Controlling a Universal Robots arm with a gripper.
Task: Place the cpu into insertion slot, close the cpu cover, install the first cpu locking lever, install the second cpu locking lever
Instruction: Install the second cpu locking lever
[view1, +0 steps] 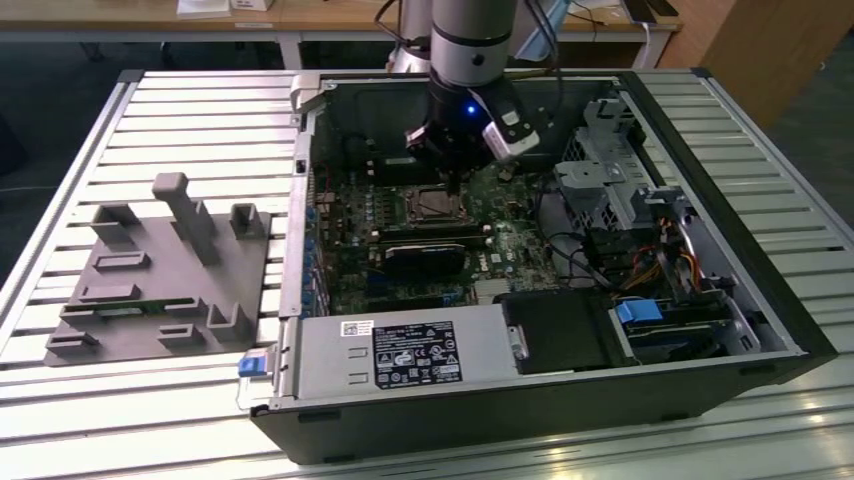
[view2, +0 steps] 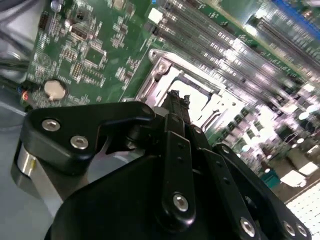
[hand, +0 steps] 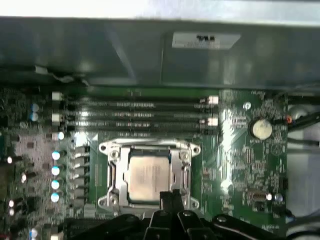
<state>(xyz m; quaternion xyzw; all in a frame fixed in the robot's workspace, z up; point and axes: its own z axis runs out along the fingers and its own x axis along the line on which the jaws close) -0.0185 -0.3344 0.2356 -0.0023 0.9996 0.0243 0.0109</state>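
Fingertips of the gripper (hand: 170, 196) sit pressed narrowly together with nothing between them, poised over the near edge of the cpu cover (hand: 114, 176), whose silvery frame lies folded down around the cpu (hand: 148, 176) seated in the insertion slot (hand: 111, 201). Beyond the socket, on the green motherboard (hand: 240, 165), run the long memory slots (hand: 135, 114), with a round coin cell (hand: 262, 128) off to one side. In the exterior view the gripper (view1: 458, 182) hangs inside the open computer case (view1: 747, 300), right above the cpu (view1: 431, 203).
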